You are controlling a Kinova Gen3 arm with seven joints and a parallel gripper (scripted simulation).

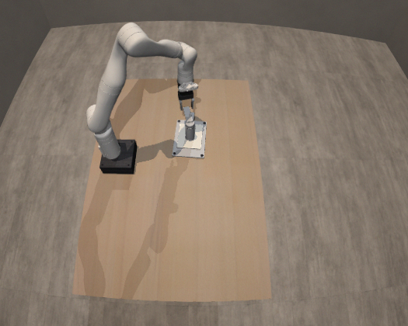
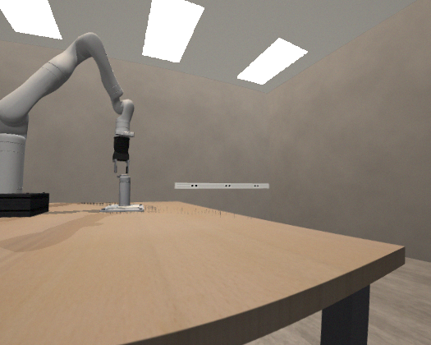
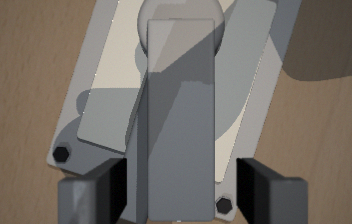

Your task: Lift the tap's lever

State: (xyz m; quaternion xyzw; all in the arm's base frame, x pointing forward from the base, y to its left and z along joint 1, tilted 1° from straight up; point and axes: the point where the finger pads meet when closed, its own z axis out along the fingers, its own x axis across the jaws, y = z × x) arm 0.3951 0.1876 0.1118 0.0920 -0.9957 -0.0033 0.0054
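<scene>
Gripper (image 3: 181, 192) hangs above the tap's lever (image 3: 180, 125), jaws released and holding nothing, one finger on each side, because I need to straddle the lever for lifting.

the tap (image 1: 190, 131) stands on a base plate (image 1: 179, 149), which lies on the table (image 1: 219, 217) to the right of the arm's pedestal (image 1: 130, 168) in the top view. the gripper (image 3: 182, 192) hangs just above the tap, its fingers to either side of the lever (image 3: 179, 125), apart from it.
</scene>
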